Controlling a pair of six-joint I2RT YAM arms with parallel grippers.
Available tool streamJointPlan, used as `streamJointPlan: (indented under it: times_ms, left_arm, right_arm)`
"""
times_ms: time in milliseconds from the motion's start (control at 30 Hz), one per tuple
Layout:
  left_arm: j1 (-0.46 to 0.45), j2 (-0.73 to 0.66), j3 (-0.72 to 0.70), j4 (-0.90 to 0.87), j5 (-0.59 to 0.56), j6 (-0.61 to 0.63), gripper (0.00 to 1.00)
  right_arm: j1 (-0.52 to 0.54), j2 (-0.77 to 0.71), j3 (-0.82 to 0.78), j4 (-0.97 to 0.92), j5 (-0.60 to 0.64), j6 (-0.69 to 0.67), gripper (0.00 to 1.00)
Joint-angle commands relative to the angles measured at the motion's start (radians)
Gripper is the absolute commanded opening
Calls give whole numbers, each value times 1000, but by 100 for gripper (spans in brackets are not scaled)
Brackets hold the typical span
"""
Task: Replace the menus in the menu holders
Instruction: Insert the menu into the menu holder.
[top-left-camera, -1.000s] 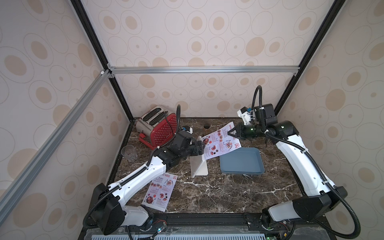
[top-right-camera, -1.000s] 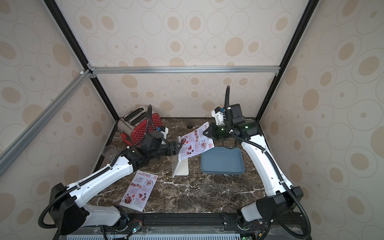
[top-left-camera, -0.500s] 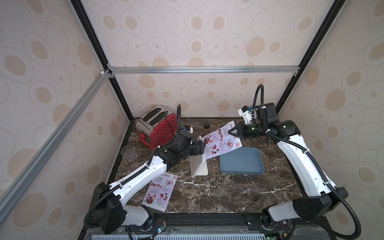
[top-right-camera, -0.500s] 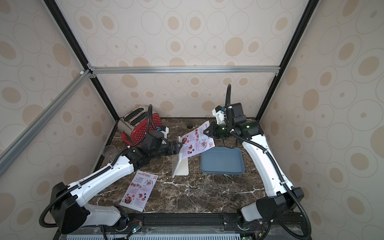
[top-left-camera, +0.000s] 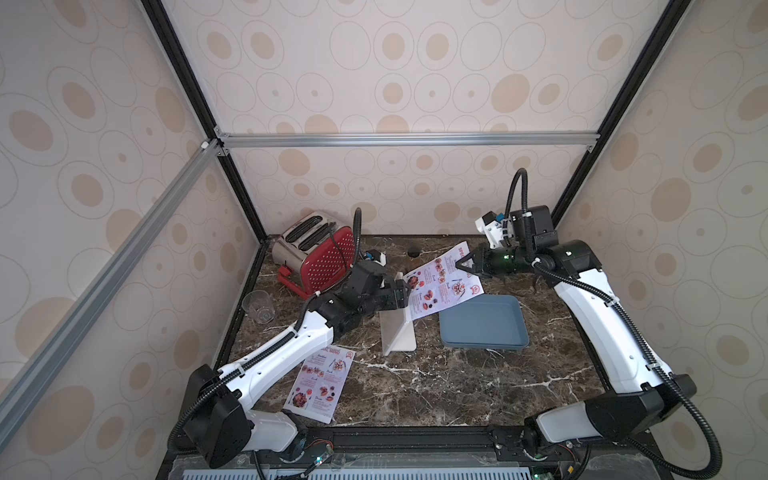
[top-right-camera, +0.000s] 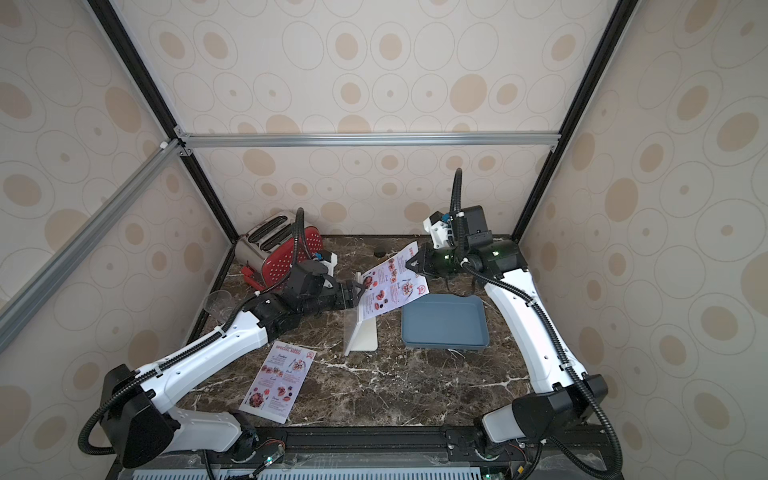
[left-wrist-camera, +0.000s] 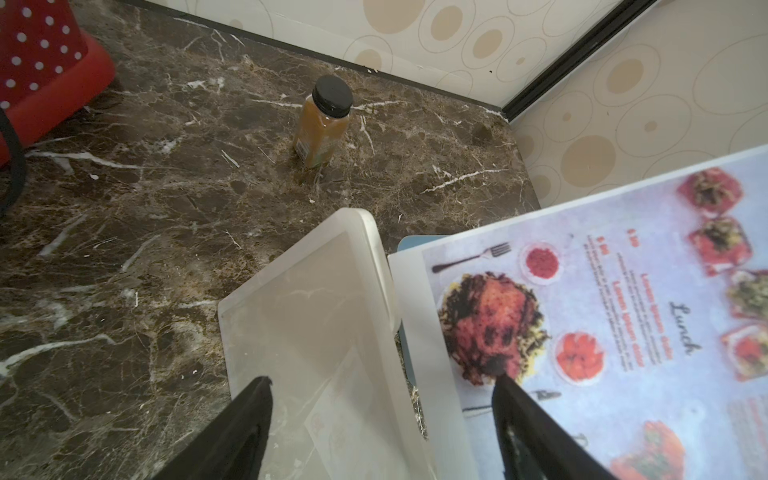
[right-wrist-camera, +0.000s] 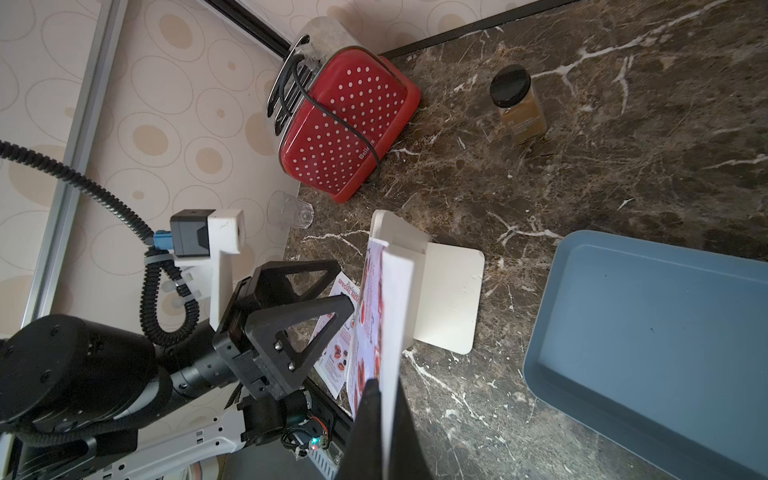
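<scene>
Your right gripper (top-left-camera: 463, 266) is closed flat on the held menu (top-left-camera: 440, 282) beside its red heading, so the sheet hangs in the air above the table (top-left-camera: 436, 386), printed face up. Its long axis slopes from that raised heading end, toward the back right, down to the low end, which meets the upper rim of the menu holder (top-left-camera: 397, 328). Whether that edge has entered the slot cannot be told. Your left gripper (left-wrist-camera: 382, 380) stands wide, one finger over the holder's clear panel and the other over the sheet's low corner, gripping nothing. The holder stands mid-table, white base toward the front, with the blue-grey tray (top-left-camera: 482, 324) just beside it on the right, apart. The second menu (top-left-camera: 322, 382) lies flat at front left, heading toward the back, long axis nearly front-to-back, its near corner close to the table's front edge. The toaster (top-left-camera: 316, 253) fills the back left corner, a glass (top-left-camera: 258, 306) sits at the left edge, and a bottle (left-wrist-camera: 324, 120) stands near the back wall. Bare marble shows in front of the holder and tray.
</scene>
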Motion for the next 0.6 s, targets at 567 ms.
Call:
streamJointPlan:
  times_ms: [567]
  left_arm:
    - [7,-137,49,-104,-333,2,82]
  right_arm:
    - [-7,56,34,-8,-10,11,0]
